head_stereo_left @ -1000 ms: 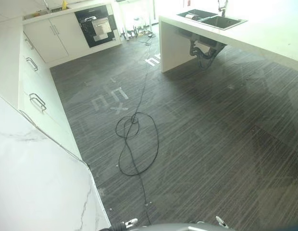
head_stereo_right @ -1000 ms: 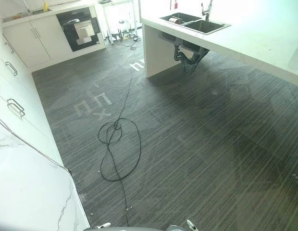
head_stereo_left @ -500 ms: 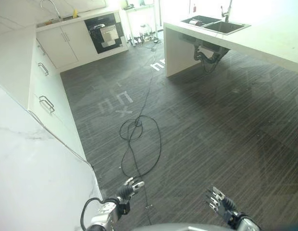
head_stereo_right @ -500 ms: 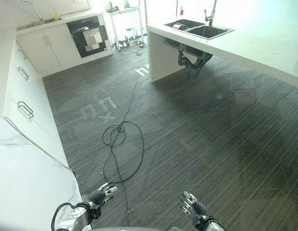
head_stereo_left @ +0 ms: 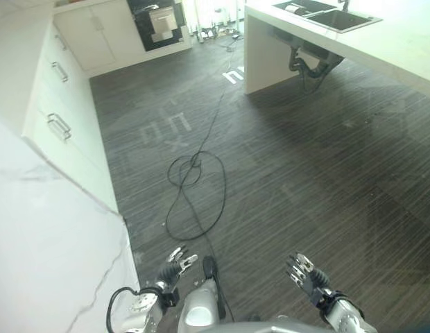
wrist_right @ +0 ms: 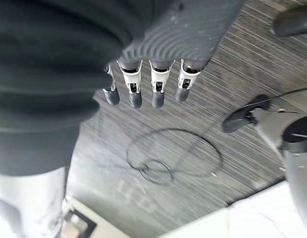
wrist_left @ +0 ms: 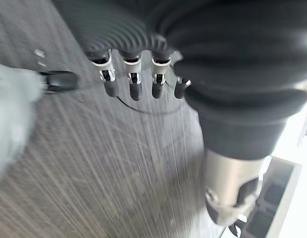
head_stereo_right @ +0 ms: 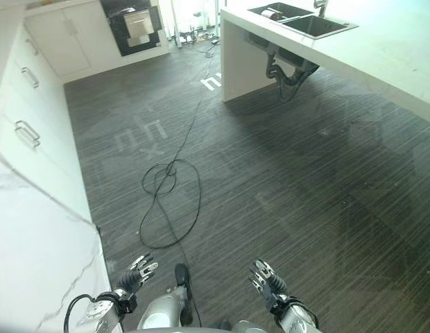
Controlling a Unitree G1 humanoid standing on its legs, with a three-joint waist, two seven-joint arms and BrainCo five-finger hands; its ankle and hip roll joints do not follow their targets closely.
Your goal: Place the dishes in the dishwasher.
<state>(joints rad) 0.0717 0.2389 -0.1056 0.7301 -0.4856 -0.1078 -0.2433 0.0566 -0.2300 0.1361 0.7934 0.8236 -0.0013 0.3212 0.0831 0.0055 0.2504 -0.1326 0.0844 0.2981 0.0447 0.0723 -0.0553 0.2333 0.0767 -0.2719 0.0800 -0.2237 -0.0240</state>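
1. Right now my left hand (head_stereo_left: pixel 175 266) hangs low above the dark striped floor (head_stereo_left: pixel 305 173), close to the corner of the white marble counter (head_stereo_left: pixel 48 236) on my left; its fingers (wrist_left: pixel 135 82) are straight and spread, holding nothing.
2. My right hand (head_stereo_left: pixel 303 271) hangs at about the same height, well apart from the left one, fingers (wrist_right: pixel 157 84) likewise straight and empty.
3. Across the floor, at the far wall, the dishwasher (head_stereo_left: pixel 158 21) shows as a dark opening set among white cabinets (head_stereo_left: pixel 97 38).
4. Off to my right stands a white island counter (head_stereo_right: pixel 381 55) with a double sink (head_stereo_right: pixel 298 19) near its far end.
5. One pale object lies in the farther sink basin (head_stereo_right: pixel 272 13); I cannot tell whether it is a dish.
6. White drawers with metal handles (head_stereo_left: pixel 59 126) run along the counter on my left.
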